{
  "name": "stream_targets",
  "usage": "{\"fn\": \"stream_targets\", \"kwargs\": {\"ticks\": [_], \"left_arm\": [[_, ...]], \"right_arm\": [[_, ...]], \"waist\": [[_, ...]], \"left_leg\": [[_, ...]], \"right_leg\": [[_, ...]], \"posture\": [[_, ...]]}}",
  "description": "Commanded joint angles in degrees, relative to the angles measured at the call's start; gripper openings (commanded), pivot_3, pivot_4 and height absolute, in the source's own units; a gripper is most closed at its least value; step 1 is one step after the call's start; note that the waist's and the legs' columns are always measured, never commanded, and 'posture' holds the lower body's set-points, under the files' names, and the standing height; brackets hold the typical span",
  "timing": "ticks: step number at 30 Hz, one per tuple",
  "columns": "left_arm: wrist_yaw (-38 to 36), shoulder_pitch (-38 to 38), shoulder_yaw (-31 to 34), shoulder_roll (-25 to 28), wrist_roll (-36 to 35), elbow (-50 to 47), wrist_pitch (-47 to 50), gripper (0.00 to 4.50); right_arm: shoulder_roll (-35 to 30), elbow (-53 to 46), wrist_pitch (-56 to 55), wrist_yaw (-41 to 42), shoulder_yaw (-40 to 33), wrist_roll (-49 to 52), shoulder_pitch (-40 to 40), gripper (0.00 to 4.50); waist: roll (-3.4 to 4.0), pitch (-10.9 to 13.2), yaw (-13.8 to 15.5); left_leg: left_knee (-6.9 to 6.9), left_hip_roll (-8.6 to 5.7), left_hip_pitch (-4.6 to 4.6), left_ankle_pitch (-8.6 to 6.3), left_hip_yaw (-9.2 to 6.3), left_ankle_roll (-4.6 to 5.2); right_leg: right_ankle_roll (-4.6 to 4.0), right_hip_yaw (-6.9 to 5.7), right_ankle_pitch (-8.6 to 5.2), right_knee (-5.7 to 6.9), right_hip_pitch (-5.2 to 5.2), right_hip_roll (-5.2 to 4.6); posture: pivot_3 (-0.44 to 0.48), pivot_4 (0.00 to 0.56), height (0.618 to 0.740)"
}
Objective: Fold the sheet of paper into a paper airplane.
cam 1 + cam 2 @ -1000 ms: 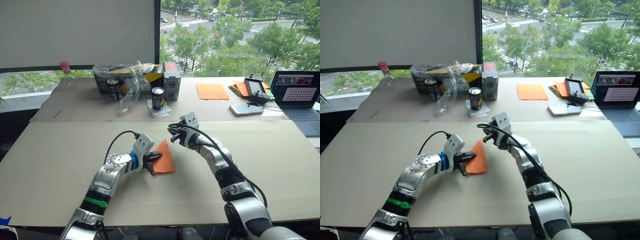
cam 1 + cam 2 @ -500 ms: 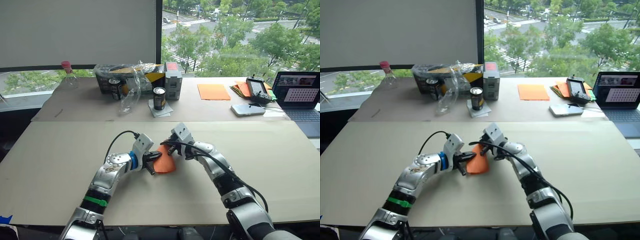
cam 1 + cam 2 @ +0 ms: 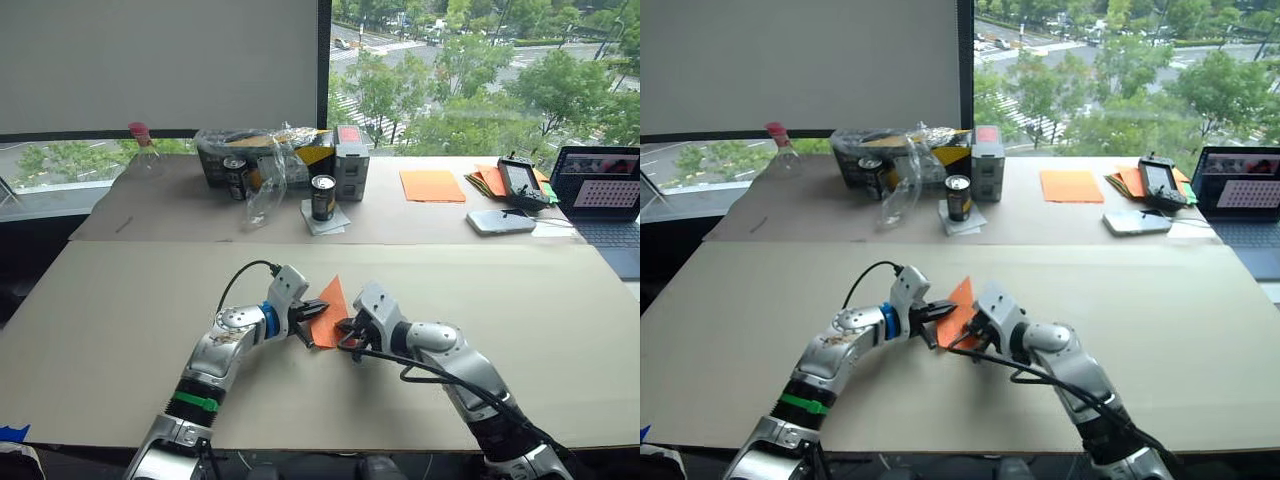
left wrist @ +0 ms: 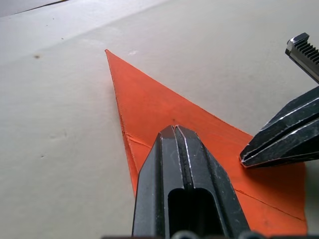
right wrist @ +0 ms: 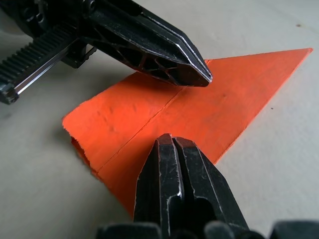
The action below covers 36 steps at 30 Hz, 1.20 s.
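- The airplane (image 3: 329,312) lies flat on the desk (image 3: 120,300), its sharp tip pointing toward the can (image 3: 322,197) at the far side.
- My left gripper (image 4: 174,130) has its jaws clenched together, tips pressing down on the airplane's middle; nothing is pinched between them.
- My right gripper (image 5: 172,141) is also clenched, its tips resting on the airplane's right side, opposite the left gripper.
- The 2 grippers sit close together over the airplane, nearly touching.
- A crease runs the length of the airplane between them, and the blunt end looks slightly ragged.
- My judgement: I am flattening or holding a fold, so the wedge is far along but may not be finished.
- Risk: if 1 gripper slides while the other pins, the thin paper could tear at the ragged end.
- Risk: pushing sideways could skate the airplane across the smooth desk and skew the crease.
- Risk: with the grippers this close, any swing could knock them together and flick the airplane away.
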Motion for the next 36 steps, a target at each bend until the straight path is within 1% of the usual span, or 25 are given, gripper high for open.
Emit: {"fn": "stream_targets", "kwargs": {"ticks": [1, 4, 7, 11, 14, 17, 23, 29, 36], "left_arm": [[-1.56, -1.12, 0.01, 0.10, -0.86, -0.97, -1.75, 0.00], [-2.15, -0.94, 0.06, 0.36, -0.89, -1.05, -1.99, 0.00], [-2.20, -0.96, -0.07, 0.44, -0.66, -0.53, -2.25, 0.00], [-2.03, -1.11, -0.10, 0.48, -0.55, -0.26, -2.14, 0.00], [-1.73, -0.89, -0.27, 0.46, -0.30, -0.46, -2.16, 0.00], [-1.50, -0.23, -0.59, 0.47, -0.12, -1.07, -2.22, 0.00], [-1.01, -0.29, -0.46, 0.54, 0.08, -1.12, -2.42, 0.00], [-0.82, 0.12, -0.58, 0.69, 0.02, -1.85, -2.45, 0.00], [-0.99, 0.04, -0.83, 0.81, 0.06, -1.93, -2.36, 0.00]], "right_arm": [[-3.81, -3.60, 4.05, 2.94, 0.63, 2.29, 3.95, 0.04], [-7.52, -8.87, 4.52, 4.97, -0.59, 4.89, 7.25, 0.04], [-9.21, -11.93, 4.65, 5.69, -2.00, 7.32, 7.71, 0.04], [-7.97, -13.54, 5.83, 5.17, -6.59, 12.06, 3.68, 0.04], [-6.17, -12.48, 6.31, 4.41, -9.32, 14.93, -0.81, 0.04], [-5.42, -8.24, 5.17, 3.06, -7.71, 12.99, -3.33, 0.04], [-3.62, 2.43, -1.63, 0.57, -2.25, 6.95, -4.04, 0.04], [-0.03, 11.54, -7.79, -2.08, -2.12, 4.29, -5.52, 0.04], [3.61, 26.52, -14.88, -3.54, -1.59, 0.50, -14.10, 0.04]], "waist": [[0.00, 0.00, 0.10], [0.00, 0.00, 0.50], [-0.02, 0.01, 0.32], [-0.04, 0.02, -0.01], [-0.04, 0.03, -0.11], [-0.04, 0.02, 0.12], [-0.04, 0.02, 0.38], [-0.04, 0.02, -0.10], [-0.03, 0.02, -0.07]], "left_leg": [[0.01, 0.00, 0.01, 0.00, 0.00, 0.00], [0.01, 0.00, -0.02, 0.00, -0.02, 0.00], [0.01, -0.01, -0.04, 0.00, -0.01, 0.00], [0.01, 0.01, -0.02, 0.00, -0.01, 0.00], [0.01, 0.01, -0.05, 0.00, -0.01, 0.00], [0.01, 0.01, -0.06, 0.00, -0.04, 0.00], [0.01, -0.04, -0.15, 0.00, -0.01, 0.00], [0.01, -0.01, -0.07, 0.00, -0.01, 0.00], [0.01, 0.00, 0.00, 0.00, 0.00, -0.01]], "right_leg": [[0.00, 0.00, 0.00, 0.00, 0.00, 0.00], [0.02, -0.03, -0.02, -0.03, 0.01, 0.01], [0.03, -0.02, -0.02, -0.07, 0.02, -0.01], [0.03, -0.01, -0.02, -0.02, -0.02, 0.02], [0.02, 0.00, -0.02, -0.01, -0.05, 0.02], [0.02, -0.03, -0.02, -0.02, -0.05, 0.02], [0.01, -0.01, -0.01, -0.08, -0.10, -0.05], [0.01, -0.01, -0.01, 0.00, -0.07, 0.00], [-0.01, 0.00, 0.01, 0.05, -0.05, 0.00]], "posture": [[0.000, 0.150, 0.732], [0.000, 0.150, 0.732], [0.000, 0.150, 0.732], [0.000, 0.150, 0.732], [0.000, 0.150, 0.732], [0.000, 0.150, 0.732], [0.000, 0.150, 0.732], [0.000, 0.150, 0.732], [0.000, 0.150, 0.732]]}}
